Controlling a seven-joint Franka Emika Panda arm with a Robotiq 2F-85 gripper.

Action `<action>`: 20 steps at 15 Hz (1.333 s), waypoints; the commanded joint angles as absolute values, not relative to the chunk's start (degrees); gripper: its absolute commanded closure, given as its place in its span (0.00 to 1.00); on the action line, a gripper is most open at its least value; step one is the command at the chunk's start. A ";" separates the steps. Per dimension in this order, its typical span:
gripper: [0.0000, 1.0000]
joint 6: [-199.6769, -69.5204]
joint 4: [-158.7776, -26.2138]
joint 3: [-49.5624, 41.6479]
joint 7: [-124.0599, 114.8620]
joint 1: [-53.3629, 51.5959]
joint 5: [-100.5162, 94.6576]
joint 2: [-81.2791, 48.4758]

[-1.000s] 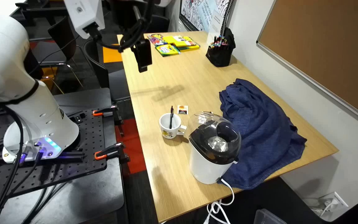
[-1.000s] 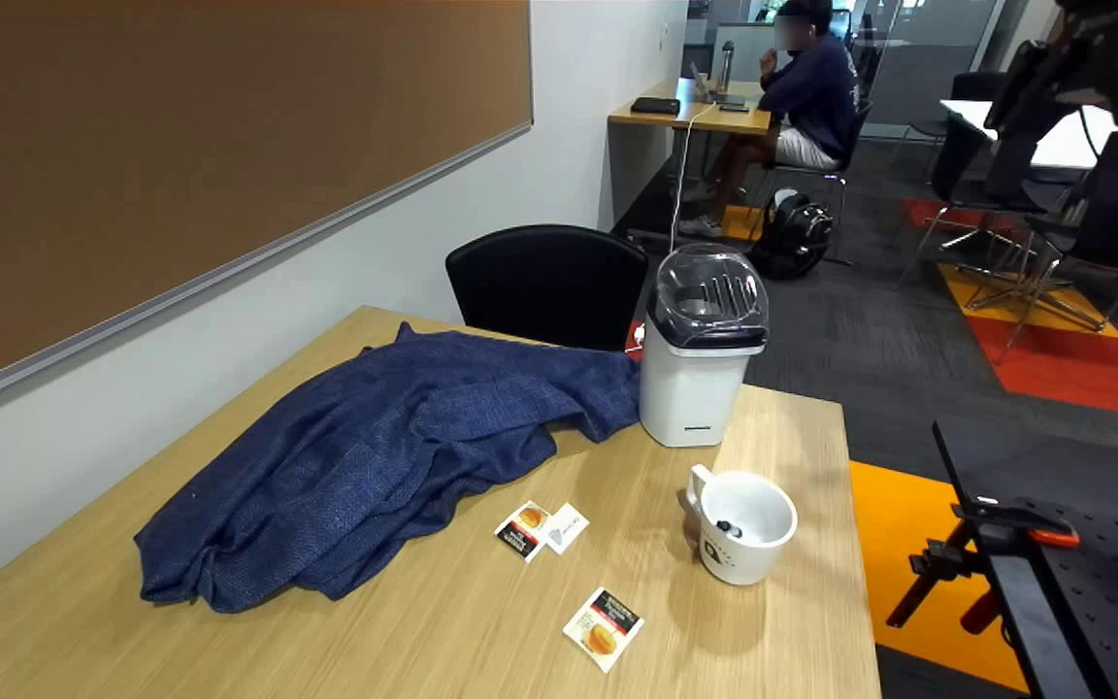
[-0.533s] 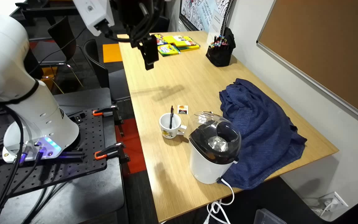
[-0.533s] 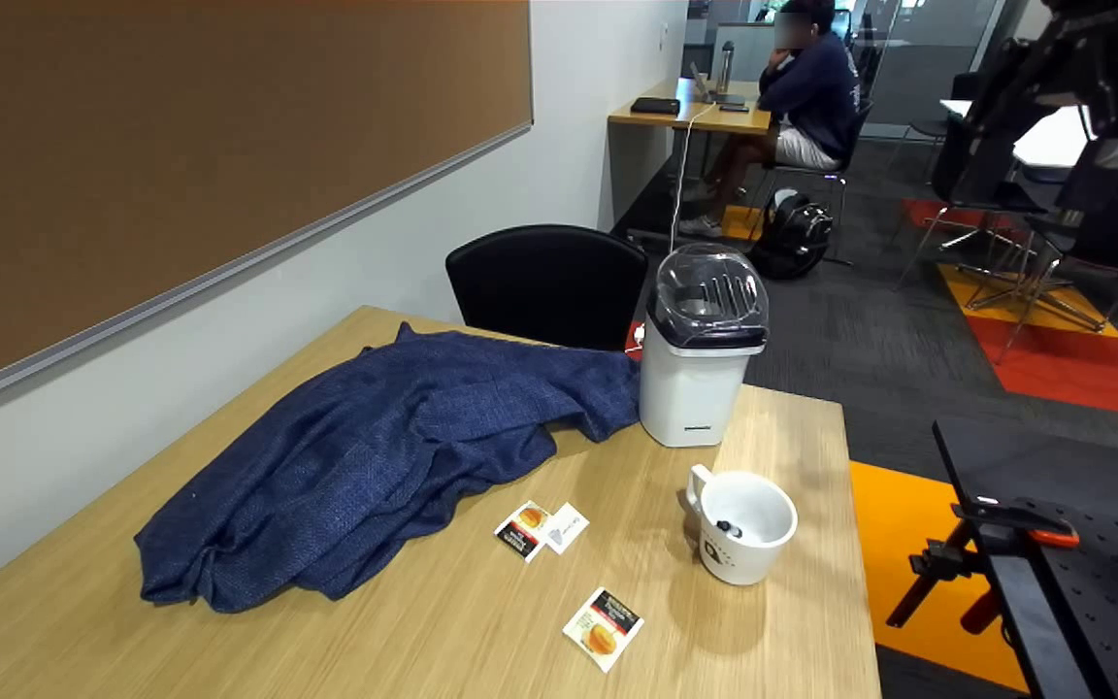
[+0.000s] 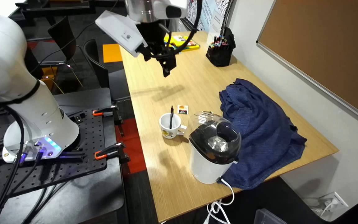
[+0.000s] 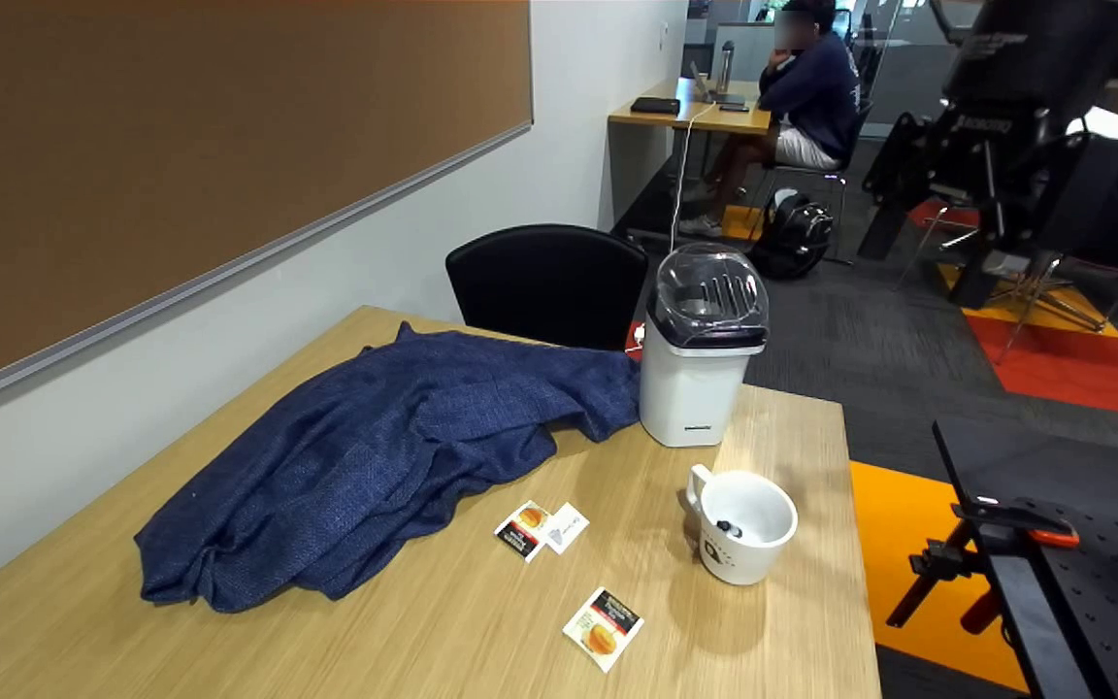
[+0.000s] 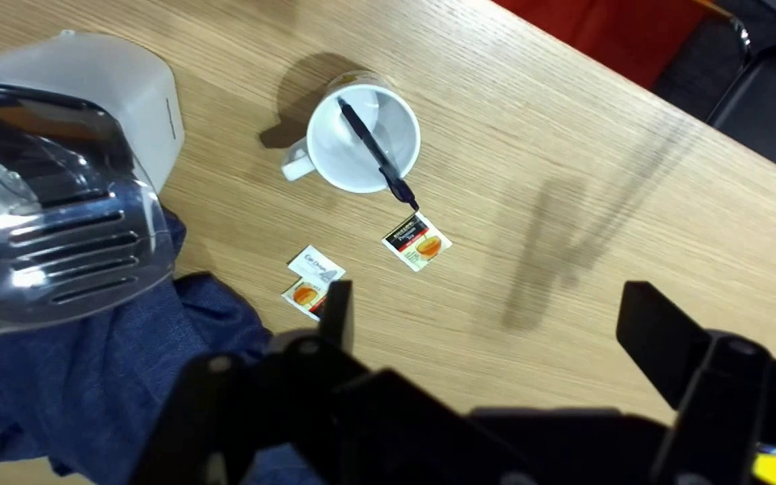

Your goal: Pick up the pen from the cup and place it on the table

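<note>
The white cup point(image 5: 168, 133) stands upright on the pale wood table point(image 5: 154, 99) near its long edge. The dark pen point(image 5: 171, 117) leans inside it, its upper end sticking out past the rim. In an exterior view only the pen's dark end point(image 6: 729, 529) shows inside the cup point(image 6: 739, 565). In the wrist view the pen point(image 7: 376, 153) lies across the mouth of the cup point(image 7: 347, 156). My gripper point(image 7: 486, 310) is open and empty, well above the table. In an exterior view the gripper point(image 6: 926, 270) hangs higher than the cup, fingers pointing down, apart from it.
A white machine with a clear lid point(image 5: 207, 169) stands close to the cup's handle side. A crumpled blue cloth point(image 5: 256, 133) lies beside it. Flat tea packets point(image 7: 418, 241) lie near the cup. A black holder with markers point(image 5: 218, 57) and yellow boxes point(image 5: 188, 46) stand farther off.
The gripper has moved to the right in an exterior view; in an exterior view it has come lower and further left into sight. The cup and pen have not moved.
</note>
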State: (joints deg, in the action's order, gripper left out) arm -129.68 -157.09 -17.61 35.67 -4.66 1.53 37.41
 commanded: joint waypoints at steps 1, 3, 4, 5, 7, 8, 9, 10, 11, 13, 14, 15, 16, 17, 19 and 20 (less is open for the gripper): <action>0.00 -134.18 -157.88 -19.36 44.51 -7.36 3.36 31.84; 0.00 -135.88 -158.39 -19.70 49.06 -7.92 4.83 28.93; 0.00 -136.42 -158.54 -19.77 51.47 -8.08 5.60 27.31; 0.00 -137.29 -158.68 -19.68 53.46 -8.11 6.37 25.49; 0.00 -138.41 -158.38 -19.64 57.60 -7.95 8.03 21.51; 0.00 -139.10 -158.17 -19.33 59.07 -7.80 9.14 19.50; 0.00 -139.37 -157.60 -19.07 60.25 -7.66 10.30 16.86; 0.00 -136.98 -158.80 -17.08 57.98 -5.37 9.18 21.74; 0.00 -137.51 -158.74 -16.92 59.03 -5.23 9.77 19.90; 0.00 -138.30 -158.40 -16.64 59.38 -5.01 10.02 17.47; 0.00 -138.37 -158.24 -16.58 59.39 -4.97 10.02 17.02; 0.00 -138.37 -158.14 -16.57 59.39 -4.96 10.02 16.94; 0.00 -138.37 -158.08 -16.57 59.39 -4.96 10.02 16.94; 0.00 -138.37 -158.06 -16.57 59.39 -4.96 10.02 16.95; 0.00 -144.09 -158.22 -15.17 58.32 -4.10 8.77 15.04; 0.00 -146.71 -158.20 -14.93 59.37 -4.06 9.20 14.11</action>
State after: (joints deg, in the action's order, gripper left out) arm -140.69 -158.27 -17.09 58.39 -5.56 8.91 16.70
